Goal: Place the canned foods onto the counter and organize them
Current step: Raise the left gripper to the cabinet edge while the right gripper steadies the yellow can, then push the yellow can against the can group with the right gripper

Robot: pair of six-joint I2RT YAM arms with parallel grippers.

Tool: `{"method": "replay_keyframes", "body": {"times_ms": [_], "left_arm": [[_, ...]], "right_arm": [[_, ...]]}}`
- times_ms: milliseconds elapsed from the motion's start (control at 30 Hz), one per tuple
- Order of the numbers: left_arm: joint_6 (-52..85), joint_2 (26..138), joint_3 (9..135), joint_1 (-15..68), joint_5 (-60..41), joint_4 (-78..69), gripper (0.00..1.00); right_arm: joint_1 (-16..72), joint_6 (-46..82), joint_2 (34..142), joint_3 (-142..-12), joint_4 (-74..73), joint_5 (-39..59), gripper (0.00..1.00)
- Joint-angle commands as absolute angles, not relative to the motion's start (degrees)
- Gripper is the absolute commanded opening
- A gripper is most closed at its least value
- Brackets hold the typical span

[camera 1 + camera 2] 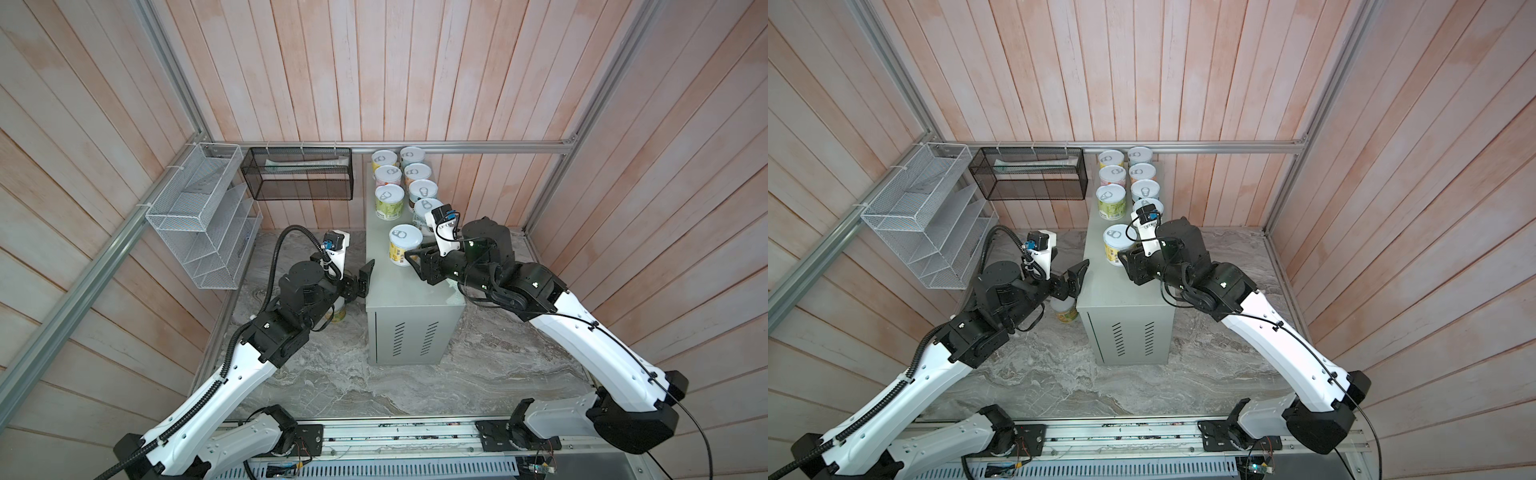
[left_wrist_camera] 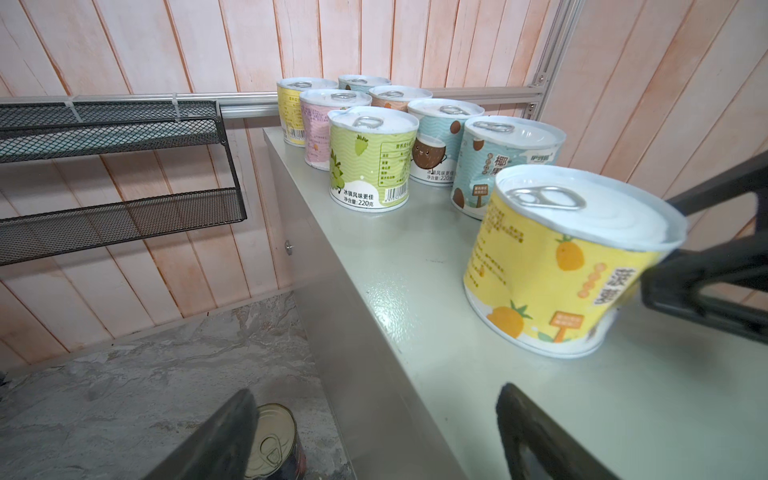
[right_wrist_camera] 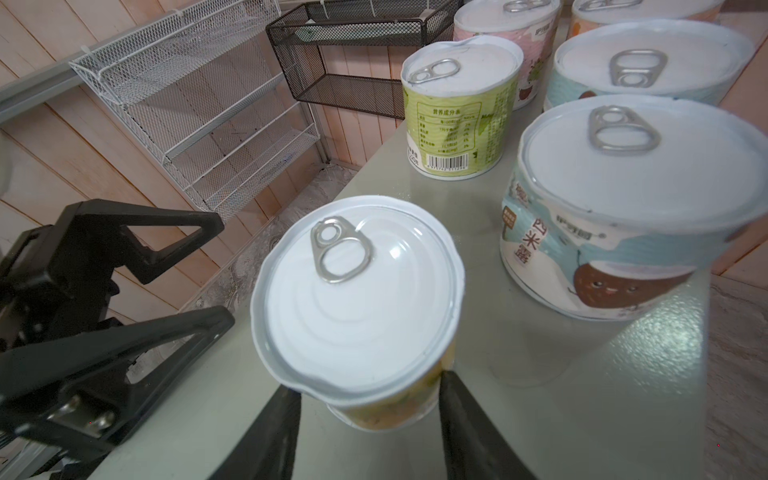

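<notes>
The counter (image 1: 399,299) is a pale grey-green metal box; several canned foods (image 1: 390,199) stand in two rows at its far end. Nearer me is a yellow pineapple can (image 1: 405,245) (image 2: 561,266) (image 3: 357,299), slightly tilted. My right gripper (image 1: 415,259) (image 3: 368,386) is half open around its sides. I cannot tell whether its base touches the top. My left gripper (image 1: 361,282) (image 2: 374,392) hangs open and empty at the counter's left edge. Below it, a gold-lidded dark tin (image 2: 274,444) stands on the marble floor beside the counter.
A black mesh basket (image 1: 297,174) and a white wire rack (image 1: 203,216) hang on the back-left wall. The counter (image 1: 1121,299) has vent slits on its near end. The marble floor (image 1: 332,374) lies all round it. Wooden walls close in on three sides.
</notes>
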State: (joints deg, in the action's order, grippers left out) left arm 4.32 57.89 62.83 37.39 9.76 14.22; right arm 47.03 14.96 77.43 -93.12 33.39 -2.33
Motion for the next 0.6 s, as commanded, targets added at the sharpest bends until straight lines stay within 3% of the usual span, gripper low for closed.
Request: {"method": "replay_keyframes", "body": {"times_ms": [0,567], "left_arm": [[5.7,56.7,61.5,36.8,10.9,13.0,0.92],[7.1,57.0,59.3,33.6,7.9,12.2,0.92]], "right_arm": [[46.8,14.4,78.9,-93.3,30.5,-2.3,0.52],[46.5,14.9,84.8,-97.8,27.2,-8.4,0.52]]}}
